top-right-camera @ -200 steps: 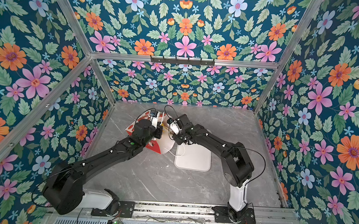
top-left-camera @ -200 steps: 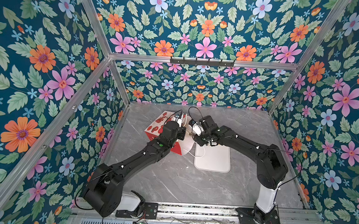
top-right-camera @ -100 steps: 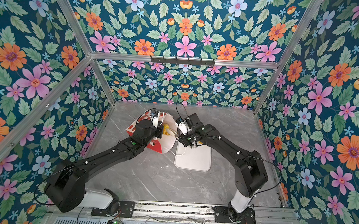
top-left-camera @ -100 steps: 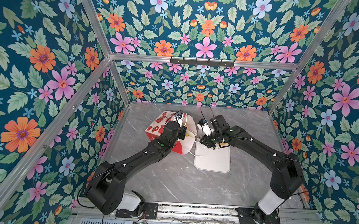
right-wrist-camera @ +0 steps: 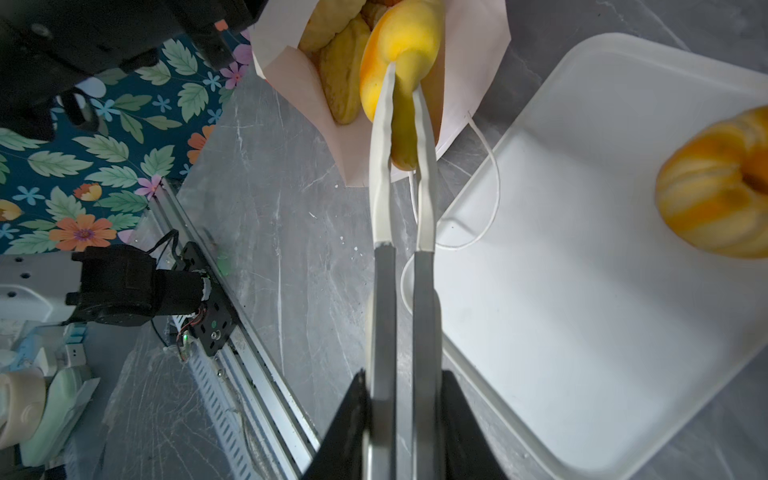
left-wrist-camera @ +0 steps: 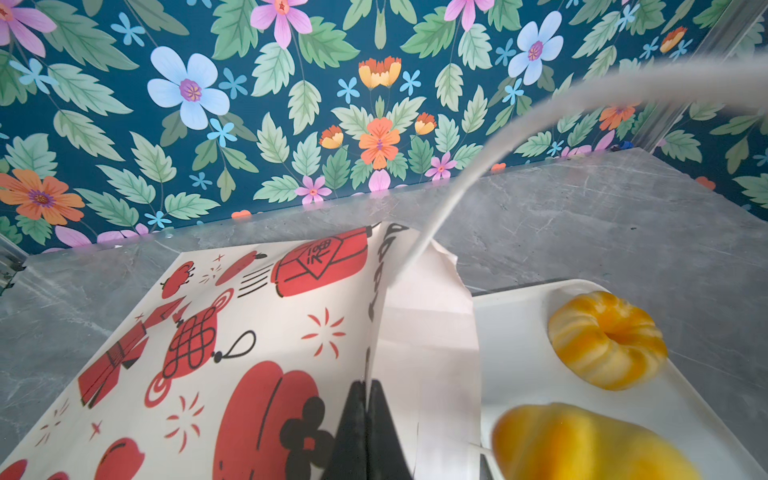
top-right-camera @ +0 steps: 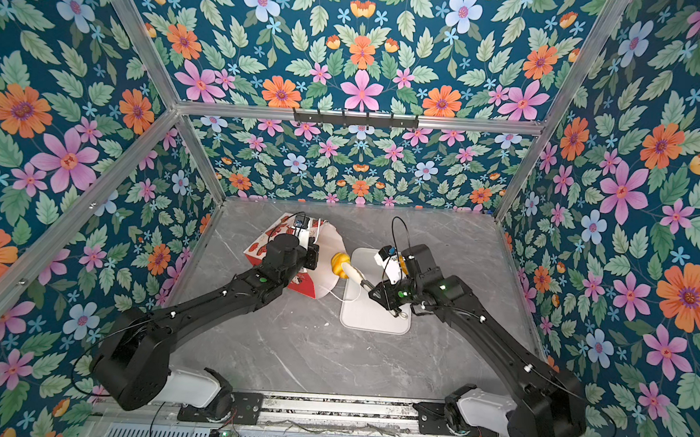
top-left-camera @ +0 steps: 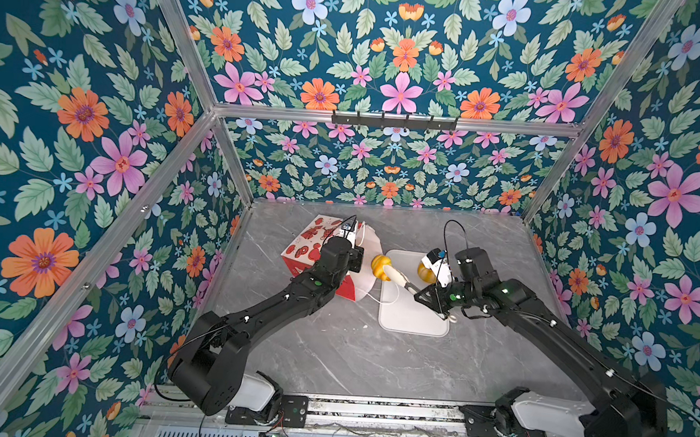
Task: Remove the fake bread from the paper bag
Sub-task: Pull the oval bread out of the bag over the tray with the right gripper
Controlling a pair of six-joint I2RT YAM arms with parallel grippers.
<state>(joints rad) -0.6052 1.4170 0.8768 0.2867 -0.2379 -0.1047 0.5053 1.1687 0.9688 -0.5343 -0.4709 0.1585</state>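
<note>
- On the counter (top-left-camera: 332,351), the paper bag (top-left-camera: 305,246) lies tipped beside the tray (top-left-camera: 413,319), with the left end effector (left-wrist-camera: 366,419) pressed together on its rim.
- And the right end effector (right-wrist-camera: 401,384) clamps tongs (right-wrist-camera: 383,199) pinching one glossy fake bread (right-wrist-camera: 399,50) just outside the mouth. With such narrow tips it could slip free short of the tray.

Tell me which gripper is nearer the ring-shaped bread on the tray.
Right. The right gripper, shut on the tongs, hangs over the tray just beside the ring-shaped bread; the left gripper is off past the tray's edge, pinching the paper bag.
</note>
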